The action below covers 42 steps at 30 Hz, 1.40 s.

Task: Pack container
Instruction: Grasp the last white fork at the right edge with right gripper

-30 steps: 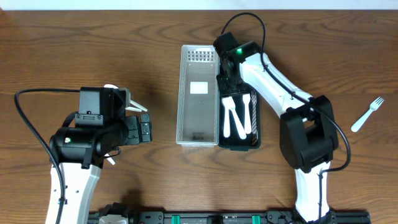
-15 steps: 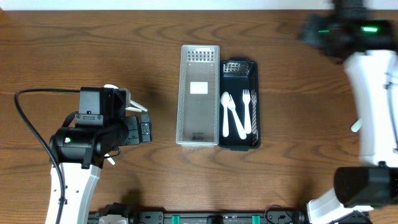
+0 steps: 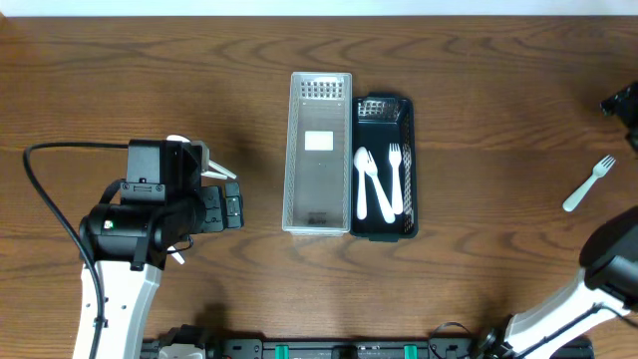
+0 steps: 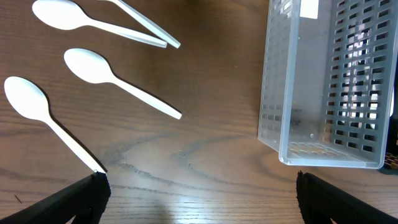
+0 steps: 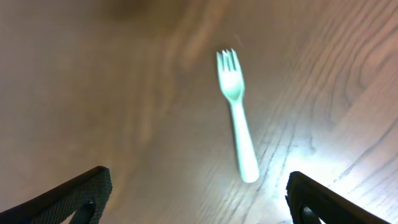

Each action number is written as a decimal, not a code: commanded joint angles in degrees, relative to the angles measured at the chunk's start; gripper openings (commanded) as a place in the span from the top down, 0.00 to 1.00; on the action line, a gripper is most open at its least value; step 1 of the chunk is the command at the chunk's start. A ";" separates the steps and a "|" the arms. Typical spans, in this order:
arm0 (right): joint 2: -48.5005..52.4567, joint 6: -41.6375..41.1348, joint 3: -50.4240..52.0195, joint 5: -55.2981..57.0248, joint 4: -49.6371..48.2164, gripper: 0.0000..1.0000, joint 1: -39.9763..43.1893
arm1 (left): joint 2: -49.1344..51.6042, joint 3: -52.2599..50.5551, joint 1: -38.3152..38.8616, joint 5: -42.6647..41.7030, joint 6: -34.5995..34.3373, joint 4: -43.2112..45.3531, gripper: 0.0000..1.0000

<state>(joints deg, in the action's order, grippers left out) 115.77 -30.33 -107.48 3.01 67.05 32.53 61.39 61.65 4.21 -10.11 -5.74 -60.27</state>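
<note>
Left arm (image 3: 125, 224) sits over the left half of the bench (image 3: 478, 70) and hides most of the loose cutlery under it from overhead; only white tips stick out at its far and near sides. Left wrist view shows more: three white spoons (image 4: 93, 65) lie flat on bare wood, apart from each other. There's also a thin white handle (image 4: 146, 28) cut off by the top of the view, can't tell which utensil. Left gripper (image 4: 199, 186) has jaws spread wide with nothing between them, over open wood between the spoons and the clear container (image 3: 318, 153). Clear container is mid-bench, long side running far to near, with a white label (image 3: 319, 141) on its floor. Black container (image 3: 384, 105) sits against its right wall, side by side. It holds a spoon (image 3: 363, 184), a fork (image 3: 396, 175) and a third white piece (image 3: 380, 196) between them, type unclear. Wide open wood runs from the black container to the right edge. One loose fork (image 3: 589, 183) lies tilted near that edge, tines toward the far right corner. Right arm (image 3: 610, 264) is cut off by the right edge, its wrist end only a dark bit at the frame border. Right wrist view is blurred: right gripper (image 5: 198, 180) has jaws wide apart, holding nothing, above the loose fork, bare wood all around it.
</note>
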 commanded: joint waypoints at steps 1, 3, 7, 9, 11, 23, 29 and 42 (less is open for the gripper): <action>5.03 1.66 0.48 -0.83 0.63 0.08 1.49 | -0.15 0.83 -0.28 0.50 0.74 -0.37 0.02; 7.63 2.82 0.48 -1.11 0.50 0.08 1.99 | -0.15 0.83 -0.28 0.48 0.74 -0.37 0.02; 11.91 4.55 0.48 -1.11 -0.02 0.08 2.45 | -0.15 0.83 -0.28 0.48 0.74 -0.46 0.02; 13.73 4.76 0.48 -1.09 -0.42 0.08 2.43 | -0.15 0.83 -0.28 0.50 0.74 -0.52 0.02; 15.13 5.16 0.48 -1.09 -0.87 0.08 2.43 | -0.15 0.83 -0.28 0.48 0.74 -0.57 0.02; 20.02 6.97 0.68 -1.09 -2.51 0.13 2.43 | -0.15 0.83 -0.28 0.48 0.74 -0.59 0.02; 20.02 7.28 0.72 -1.11 -2.19 0.37 2.43 | -0.15 0.83 -0.28 0.48 0.74 -0.59 0.02; 20.00 8.35 0.72 -1.09 -1.66 0.82 2.36 | -0.15 0.83 -0.28 0.48 0.74 -0.57 0.02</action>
<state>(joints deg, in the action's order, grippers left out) 134.45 -22.28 -107.09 1.06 65.30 34.50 61.39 61.65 4.21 -10.11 -5.74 -60.51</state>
